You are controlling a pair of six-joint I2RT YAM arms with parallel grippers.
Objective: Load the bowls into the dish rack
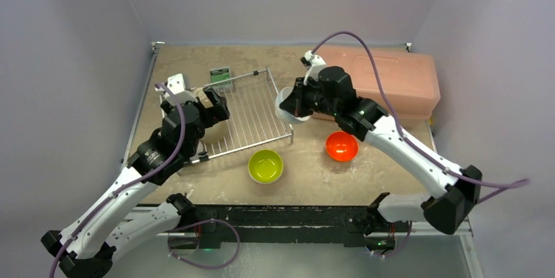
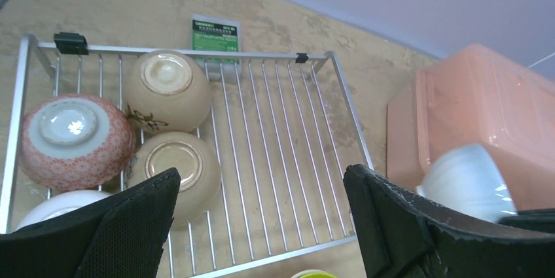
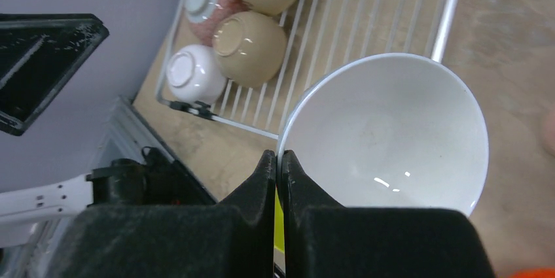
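The silver wire dish rack lies at the table's left. Several bowls sit upside down in its left part: two beige, one red-patterned and one white. My left gripper hangs open above the rack's left half, holding nothing. My right gripper is shut on the rim of a white bowl, held tilted in the air just past the rack's right edge. A lime-green bowl and an orange bowl stand upright on the table near the front.
A pink translucent box stands at the back right, close behind my right arm. A small green card lies behind the rack. Walls close in the table on the left, back and right.
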